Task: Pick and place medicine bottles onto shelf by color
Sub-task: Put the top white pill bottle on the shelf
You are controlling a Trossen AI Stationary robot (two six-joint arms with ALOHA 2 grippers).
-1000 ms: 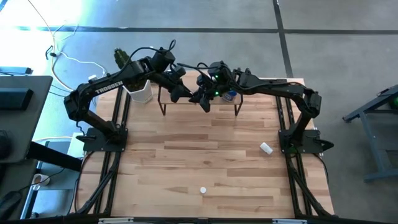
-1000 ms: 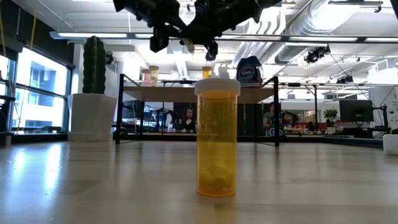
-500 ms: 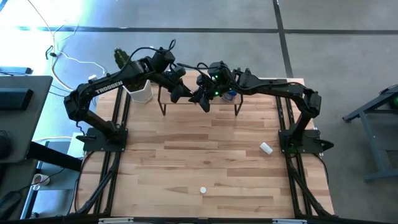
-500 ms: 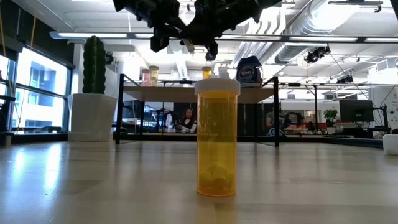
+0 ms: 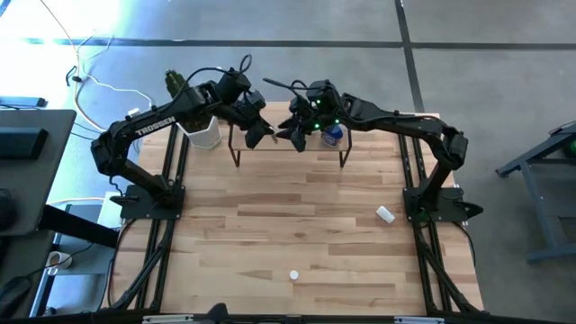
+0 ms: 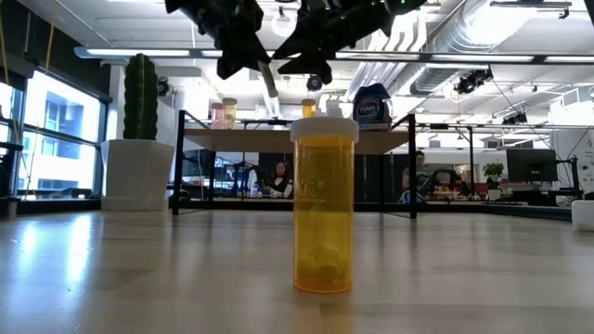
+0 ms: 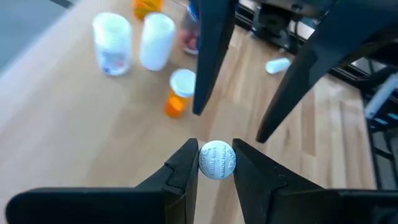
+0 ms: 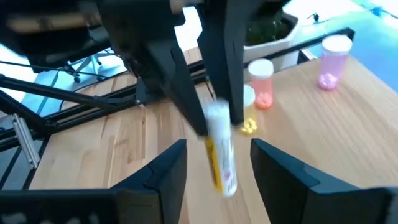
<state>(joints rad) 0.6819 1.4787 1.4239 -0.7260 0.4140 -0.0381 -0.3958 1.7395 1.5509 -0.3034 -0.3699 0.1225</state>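
Observation:
My left gripper (image 5: pixel 256 135) hovers over the shelf (image 6: pixel 278 135), shut on a small pale bottle with a yellow label (image 8: pixel 221 152). My right gripper (image 5: pixel 297 133) is open just to the right of it, a finger on either side of the bottle's free end without touching. Standing on the shelf board are white (image 7: pixel 112 42), orange (image 7: pixel 177 93) and pink (image 8: pixel 333 59) bottles and the squat blue one (image 5: pixel 333 137). An orange bottle (image 6: pixel 323 204) stands upright near the table's near edge. A white bottle (image 5: pixel 385 214) lies on its side at the right. My left gripper pinches the pale bottle by its white cap (image 7: pixel 216 160) between its two fingers (image 7: pixel 186 165). The fingers come from above, slanting down. The bottle is lifted clear and hangs tilted below them (image 6: pixel 268 93), body pointing away from the gripper.
A white pot with a cactus (image 5: pixel 202 135) stands off the shelf's left end. The shelf's thin black legs (image 5: pixel 236 157) reach down to the plank table (image 5: pixel 270 225), whose middle shows bare wood. People sit in the room beyond the table.
The two grippers, close together a second ago, are still close together. The right gripper has moved a little up and toward the far edge. The bottle has stayed with the left gripper and now shows hanging below it in the low view.

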